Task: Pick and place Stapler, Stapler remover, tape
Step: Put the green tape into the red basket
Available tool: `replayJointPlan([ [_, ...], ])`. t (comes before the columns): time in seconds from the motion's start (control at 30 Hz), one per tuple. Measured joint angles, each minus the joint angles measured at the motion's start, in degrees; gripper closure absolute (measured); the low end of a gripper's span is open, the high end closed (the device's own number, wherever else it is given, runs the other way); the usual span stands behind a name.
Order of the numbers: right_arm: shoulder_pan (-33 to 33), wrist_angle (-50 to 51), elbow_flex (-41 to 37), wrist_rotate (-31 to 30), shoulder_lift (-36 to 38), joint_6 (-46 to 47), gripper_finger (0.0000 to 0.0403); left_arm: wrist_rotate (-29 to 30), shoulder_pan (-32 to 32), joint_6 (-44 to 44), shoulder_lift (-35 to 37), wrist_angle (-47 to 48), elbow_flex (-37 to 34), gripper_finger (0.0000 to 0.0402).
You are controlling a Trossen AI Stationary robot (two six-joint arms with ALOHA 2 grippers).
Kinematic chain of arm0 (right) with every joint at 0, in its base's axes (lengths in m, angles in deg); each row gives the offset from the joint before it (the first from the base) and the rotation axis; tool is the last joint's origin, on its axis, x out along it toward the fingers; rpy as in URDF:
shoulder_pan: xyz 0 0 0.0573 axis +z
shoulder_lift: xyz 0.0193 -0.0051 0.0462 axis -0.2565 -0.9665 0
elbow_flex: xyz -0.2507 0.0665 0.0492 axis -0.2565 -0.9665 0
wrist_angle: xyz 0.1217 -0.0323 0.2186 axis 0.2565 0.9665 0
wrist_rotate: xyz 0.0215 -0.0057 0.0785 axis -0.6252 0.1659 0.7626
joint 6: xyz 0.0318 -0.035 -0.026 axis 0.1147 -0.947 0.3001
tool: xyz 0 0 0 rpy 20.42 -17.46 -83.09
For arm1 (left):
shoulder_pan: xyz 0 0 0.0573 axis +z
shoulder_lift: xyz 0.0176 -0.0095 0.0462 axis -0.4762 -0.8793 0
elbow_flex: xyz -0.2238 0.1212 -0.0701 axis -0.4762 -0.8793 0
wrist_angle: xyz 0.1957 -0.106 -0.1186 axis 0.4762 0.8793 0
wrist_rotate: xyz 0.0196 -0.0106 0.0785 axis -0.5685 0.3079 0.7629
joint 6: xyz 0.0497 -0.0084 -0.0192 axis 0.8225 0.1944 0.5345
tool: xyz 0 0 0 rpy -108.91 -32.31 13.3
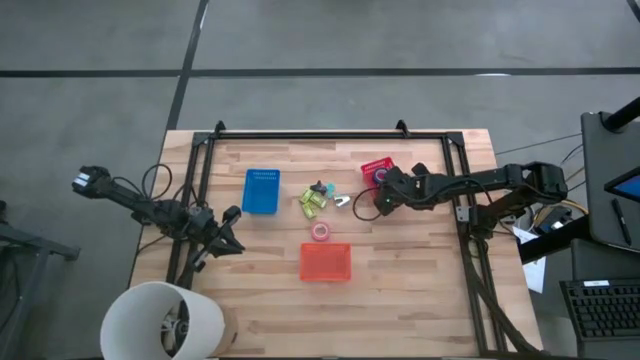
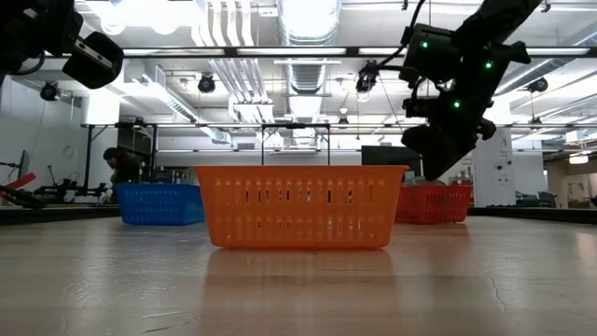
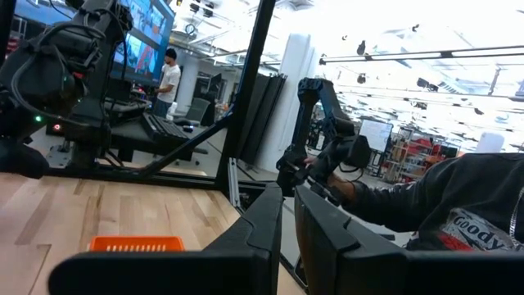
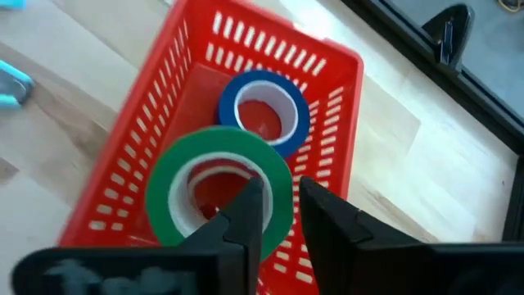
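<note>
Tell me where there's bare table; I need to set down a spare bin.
Bare wood: right of the orange bin to the frame rail, and left of it, nearer than the blue bin. Crowded: between the blue bin and red bin, where small items lie and the right gripper hovers.

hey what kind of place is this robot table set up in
Most likely a robotics lab or open workshop. Exposed ducting and strip lights run across the ceiling beyond the wooden table, monitors and a keyboard stand nearby, and a person works at a desk in the background.
</note>
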Motion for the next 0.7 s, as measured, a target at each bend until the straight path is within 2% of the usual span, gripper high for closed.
replayJointPlan([
  [0.2, 0.0, 0.71, 2.03, -0.06, 0.02, -0.95, 0.0288, -0.01, -0.01, 0.01, 0.0, 0.0, 0.01, 0.0362],
  [0.37, 0.0, 0.72, 2.78, -0.09, 0.07, -1.6, 0.0274, -0.02, -0.01, 0.0, 0.0, -0.01, 0.02, 0.0362],
  [0.53, -0.02, 0.0, 2.78, -2.99, 0.09, -3.78, 0.0272, 0.0, -0.02, 0.01, 0.0, -0.01, 0.01, 0.0362],
  [0.7, -0.07, -3.11, 2.78, -2.96, 0.7, -4.91, 0.0289, 0.0, -0.02, 0.0, 0.0, 0.0, 0.0, 0.0362],
])
